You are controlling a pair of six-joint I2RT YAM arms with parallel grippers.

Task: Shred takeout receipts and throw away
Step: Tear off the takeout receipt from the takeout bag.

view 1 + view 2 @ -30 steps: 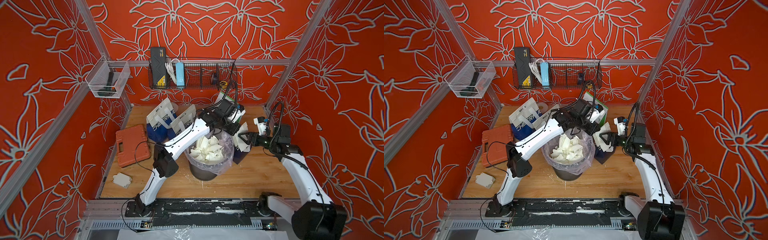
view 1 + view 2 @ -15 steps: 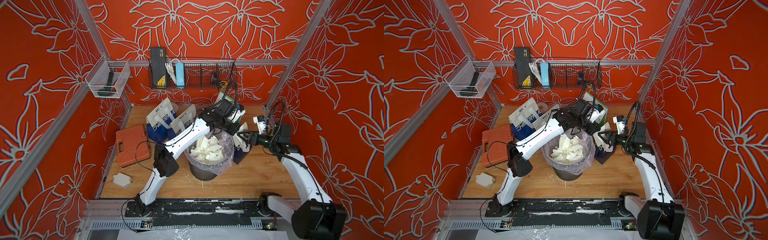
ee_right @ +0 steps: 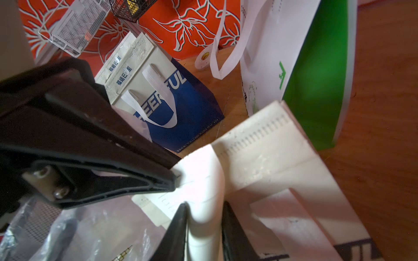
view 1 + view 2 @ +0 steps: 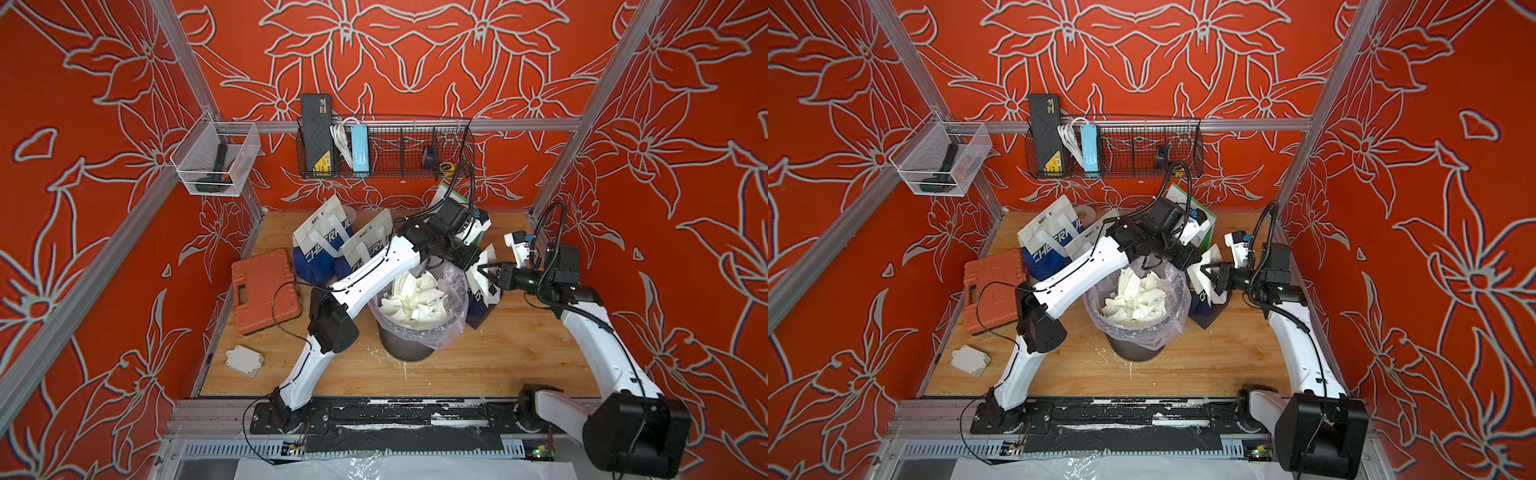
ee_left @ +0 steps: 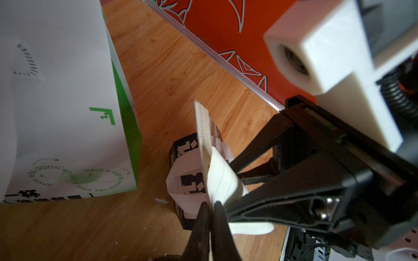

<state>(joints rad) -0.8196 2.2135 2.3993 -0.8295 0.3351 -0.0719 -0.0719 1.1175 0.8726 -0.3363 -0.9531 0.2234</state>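
Observation:
A white takeout receipt (image 5: 222, 178) curls up from the top of a small blue-and-white bag (image 5: 192, 183) standing right of the bin. My left gripper (image 5: 210, 204) is shut on one edge of the slip. My right gripper (image 3: 204, 205) faces it from the other side, its fingers pressed on a bulged fold of the same receipt (image 3: 203, 185). In both top views the two grippers (image 4: 469, 262) (image 4: 485, 275) meet over that bag (image 4: 478, 305). Torn white scraps (image 4: 411, 295) fill the plastic-lined dark bin (image 4: 409, 351) just left of them.
A white-and-green bag (image 5: 67, 113) stands behind the grippers. Two blue-and-white bags (image 4: 322, 245) lean at the back left. An orange case (image 4: 266, 291) and a small white box (image 4: 244, 359) lie at the left. A wire basket (image 4: 386, 149) hangs on the back wall.
My right gripper has edged in towards the left one and closed its fingers on the receipt. The left arm has held still, gripping the slip.

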